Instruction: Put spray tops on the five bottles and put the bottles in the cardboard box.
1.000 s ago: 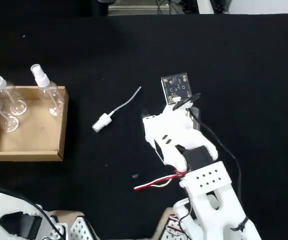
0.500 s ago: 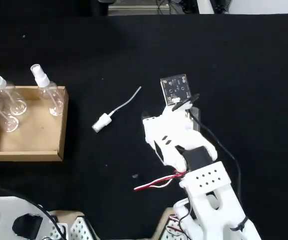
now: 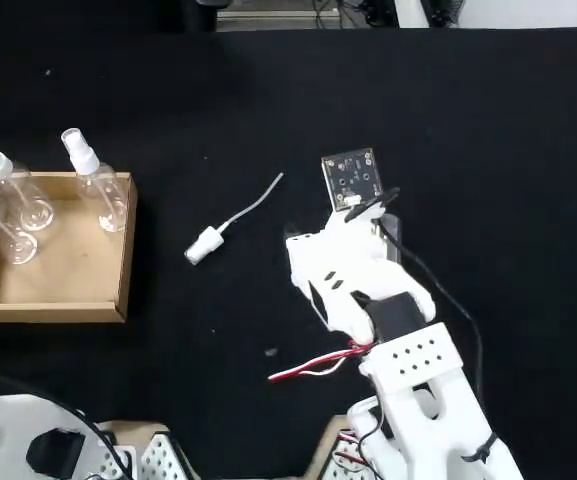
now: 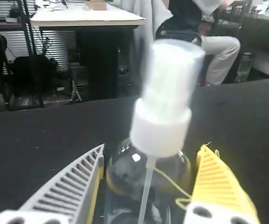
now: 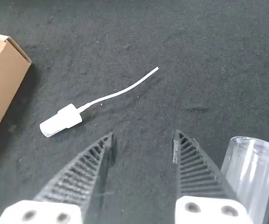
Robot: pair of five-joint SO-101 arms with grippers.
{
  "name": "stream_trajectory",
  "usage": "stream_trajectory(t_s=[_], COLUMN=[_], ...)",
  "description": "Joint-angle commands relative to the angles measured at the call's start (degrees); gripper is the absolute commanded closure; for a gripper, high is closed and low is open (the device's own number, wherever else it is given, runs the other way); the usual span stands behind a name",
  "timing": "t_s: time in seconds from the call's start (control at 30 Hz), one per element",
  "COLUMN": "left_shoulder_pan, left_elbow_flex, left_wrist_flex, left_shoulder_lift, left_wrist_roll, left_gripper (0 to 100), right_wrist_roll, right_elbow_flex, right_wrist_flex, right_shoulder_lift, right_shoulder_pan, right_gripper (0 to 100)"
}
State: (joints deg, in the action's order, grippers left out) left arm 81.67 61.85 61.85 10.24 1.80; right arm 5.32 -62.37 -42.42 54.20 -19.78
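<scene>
High view. Black desk (image 3: 488, 120). The cardboard box (image 3: 126, 250) sits at the left side, open upward. Three capped bottles (image 3: 16, 192) stand inside along its far wall, each with a white spray top on. A loose spray top (image 3: 206, 243) lies on the desk between the box and the right arm (image 3: 368, 285), well clear of both, its thin dip tube trailing away toward the far side. The left arm (image 3: 18, 445) sits at the near left corner, mostly out of frame.

Left wrist view. The left hand (image 4: 146, 186) has a clear bottle (image 4: 125, 168) between its open grey and yellow fingers. A white sprayer (image 4: 167, 98) is seated on the bottle's neck, and its tube is visible running down inside. The bottle is standing on the desk.

Right wrist view. The right hand (image 5: 143, 135) is partly open, with nothing between the fingers, hovering low over the desk. The loose spray top (image 5: 60, 120) lies just beyond the fingertips, off to one side. An uncapped bottle (image 5: 251, 168) lies just beside one finger, on its outer side. A corner of the cardboard box (image 5: 3, 79) shows at the frame edge.
</scene>
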Motion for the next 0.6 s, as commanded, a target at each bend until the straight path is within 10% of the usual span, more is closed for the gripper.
stream_trajectory(t_s=[0.0,0.3,0.47,0.57], left_shoulder_pan=[0.84,0.75,0.84,0.92], left_elbow_flex=[-2.42,-2.42,-1.89,-1.80], left_wrist_flex=[0.09,-0.09,0.18,0.18], left_shoulder_lift=[-3.43,-3.43,-3.52,-3.52], left_wrist_roll=[3.16,3.87,3.87,3.87], left_gripper=[71,72,97,91], right_wrist_roll=[0.18,0.18,0.18,0.18], right_elbow_flex=[0.57,0.48,0.48,0.48], right_wrist_flex=[1.32,1.32,1.32,1.32], right_shoulder_lift=[1.19,1.19,1.19,1.19], right_shoulder_pan=[-0.44,-0.44,-0.44,-0.44], right_gripper=[83.2,83.2,83.2,83.2])
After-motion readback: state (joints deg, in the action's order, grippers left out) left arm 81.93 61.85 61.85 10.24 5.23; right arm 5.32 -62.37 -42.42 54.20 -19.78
